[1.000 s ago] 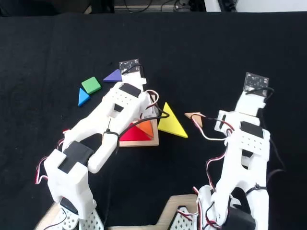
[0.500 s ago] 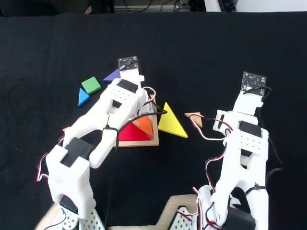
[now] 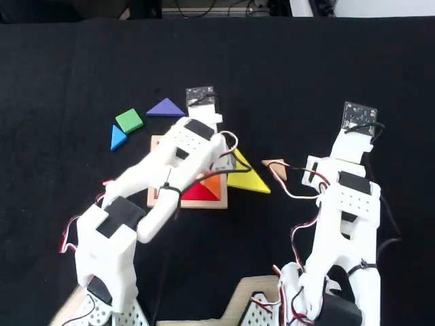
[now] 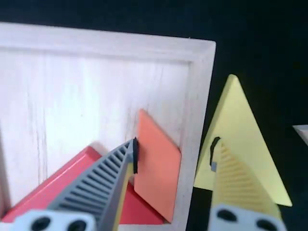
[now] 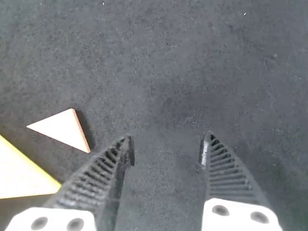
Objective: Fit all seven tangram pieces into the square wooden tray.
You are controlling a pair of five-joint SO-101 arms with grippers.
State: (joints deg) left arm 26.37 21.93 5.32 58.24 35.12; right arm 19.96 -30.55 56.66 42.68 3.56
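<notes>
Right jaws stand parted over the black bench [image 5: 192, 57].
Pale triangle [image 5: 60, 129] lies at their ten o'clock, yellow piece [image 5: 21, 175] near it, apart.

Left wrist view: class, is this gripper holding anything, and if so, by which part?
Nothing is held. The left gripper is open, with one finger over the orange piece in the tray and the other over the yellow triangle outside it.

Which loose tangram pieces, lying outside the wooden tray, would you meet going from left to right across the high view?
blue triangle → green square → purple triangle → yellow triangle → pale wooden triangle
</notes>
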